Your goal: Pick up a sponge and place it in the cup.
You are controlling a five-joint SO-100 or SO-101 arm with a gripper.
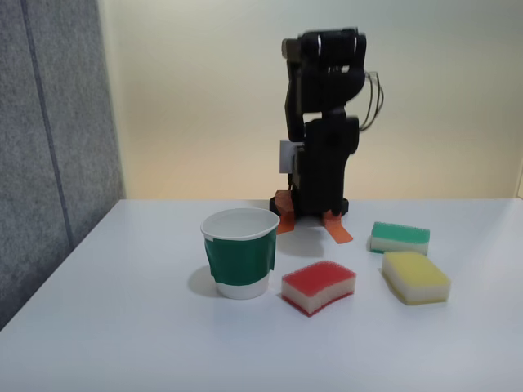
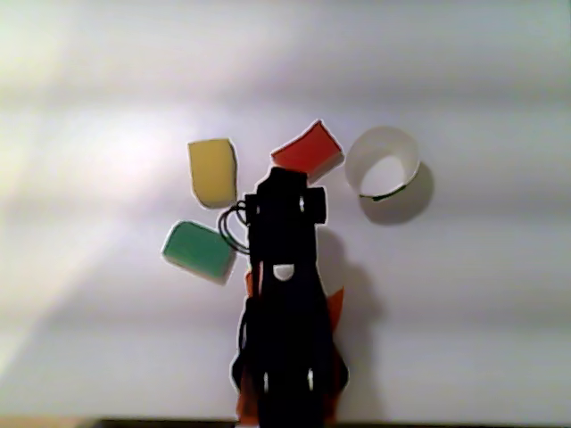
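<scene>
The sponge [image 1: 319, 286] with the red top and cream base lies flat on the white table, just right of the cup in the fixed view. From above, the sponge [image 2: 308, 150] sits left of the cup [image 2: 398, 148]. The cup [image 1: 239, 263] is white paper with a dark green band, standing upright and empty. The black arm [image 1: 325, 155] is folded upright at the back of the table, well behind both objects. From above, the arm [image 2: 285, 267] reaches up from the bottom edge, its top near the sponge. The gripper is tucked into the folded arm, and its jaws cannot be made out.
A green-topped sponge [image 1: 400, 237] and a yellow-topped sponge [image 1: 415, 276] lie to the right of the red one; from above, the green sponge [image 2: 198, 250] and yellow sponge [image 2: 212, 169] are on the left. A grey partition [image 1: 49, 139] borders the table's left side.
</scene>
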